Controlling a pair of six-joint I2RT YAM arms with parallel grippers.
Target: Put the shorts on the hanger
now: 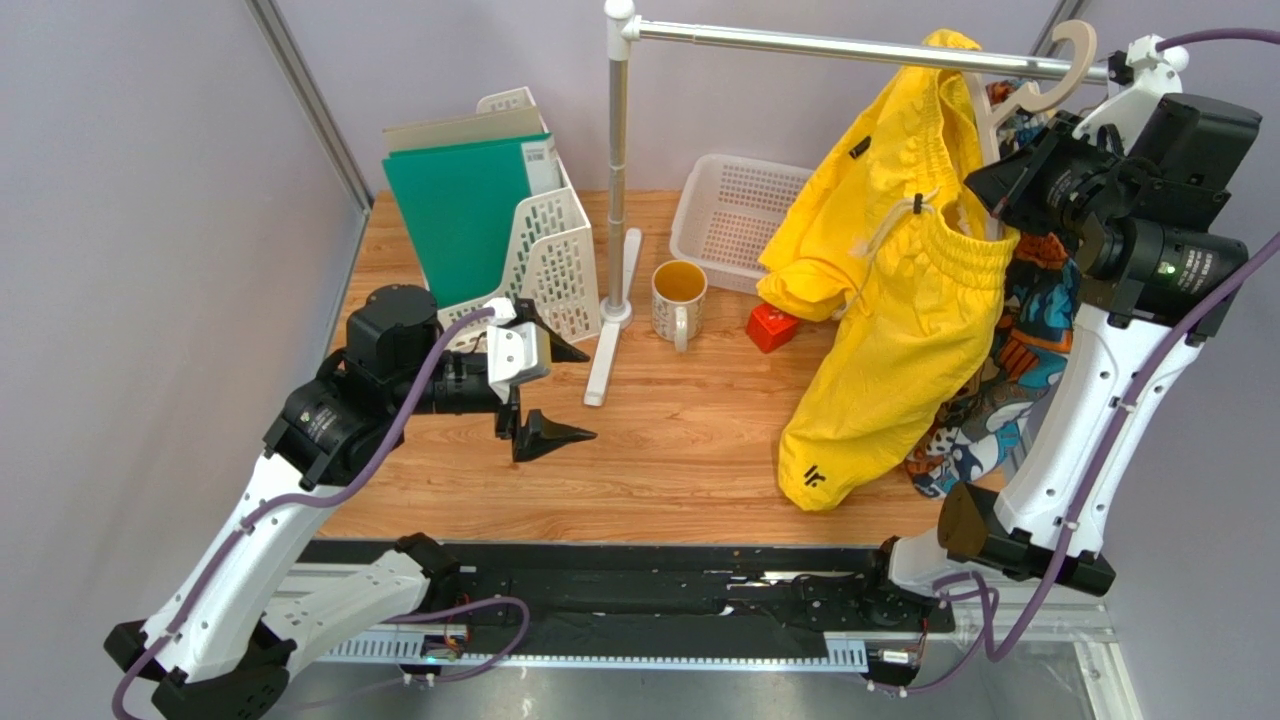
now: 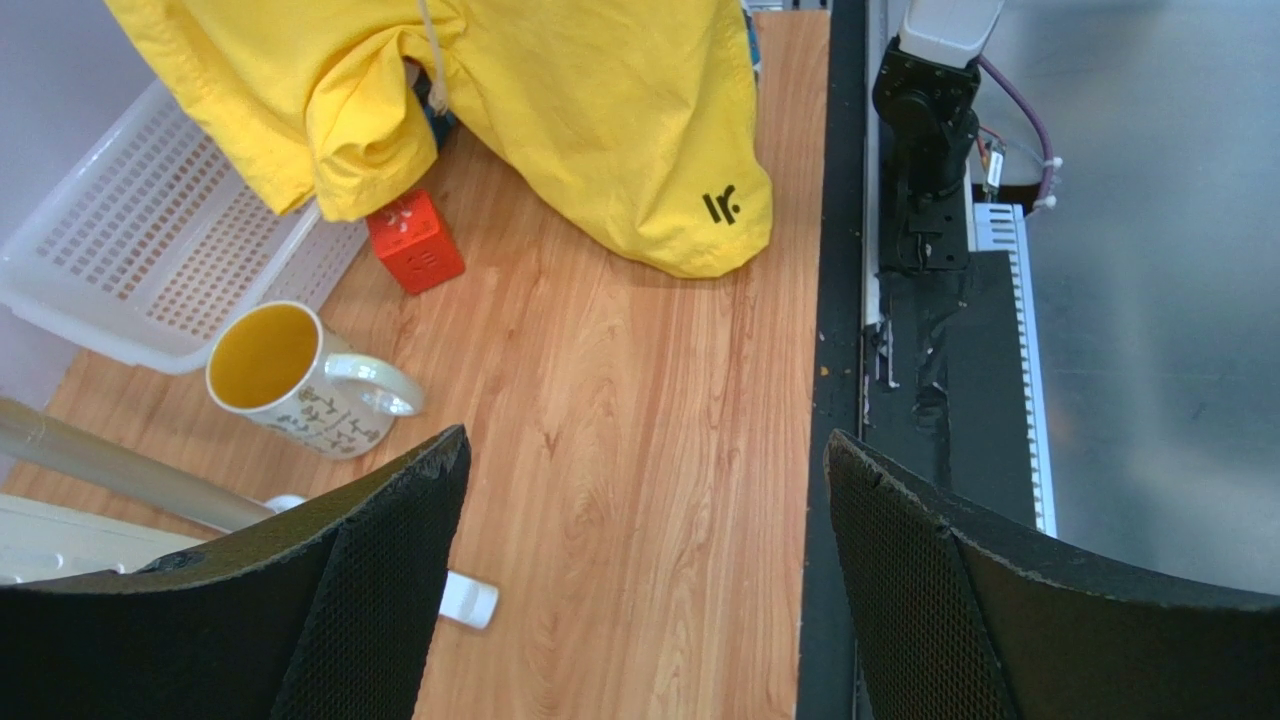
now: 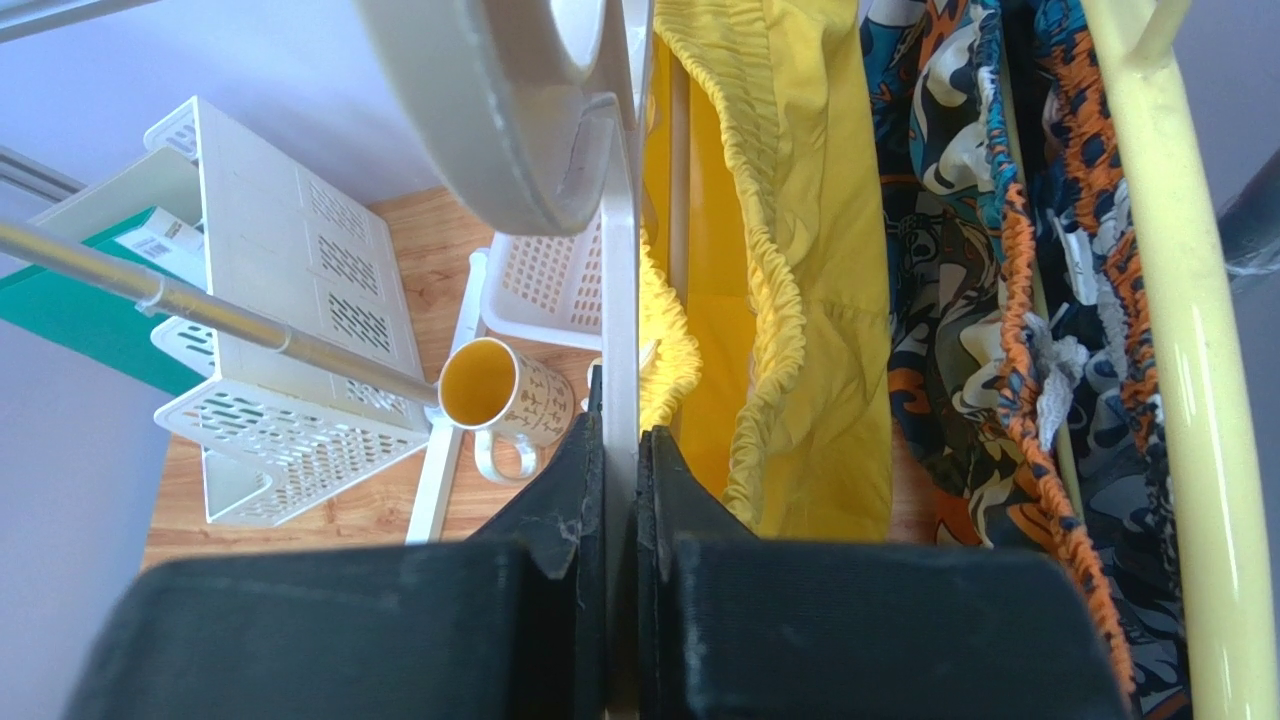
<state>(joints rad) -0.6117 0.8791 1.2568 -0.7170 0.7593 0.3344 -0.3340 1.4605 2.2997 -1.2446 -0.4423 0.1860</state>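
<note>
Shorts (image 1: pixel 887 300) hang at the right rear, draped over hanger (image 1: pixel 1070 60), whose hook sits at the right end of rail (image 1: pixel 812 41). One leg, with the black logo, drops to desk (image 1: pixel 676 450) near the front edge. The other folds left toward basket (image 1: pixel 736 210).

Right claw (image 3: pixel 619 450) is up at the hanger, fingers pressed together on a thin pale bar that looks like part of the hanger. The gathered waistband lies close to the fingers. Behind the shorts and touching them hangs a patterned garment (image 1: pixel 1029 375) on a yellow hanger (image 3: pixel 1187 375), crowding the right arm's side.

Left claw (image 1: pixel 553 393) hovers well above the left half of the desk, fingers spread wide, nothing between them. It is well apart from the shorts.

Around:
- Red block (image 1: pixel 774 326) sits on the desk under the folded leg, just beside the basket.
- Mug (image 1: pixel 679 300) stands between the block and post (image 1: pixel 616 165), which holds up the rail.
- White rack (image 1: pixel 541 255) with a green folder (image 1: pixel 458 210) stands at the left rear, near the left claw.
</note>
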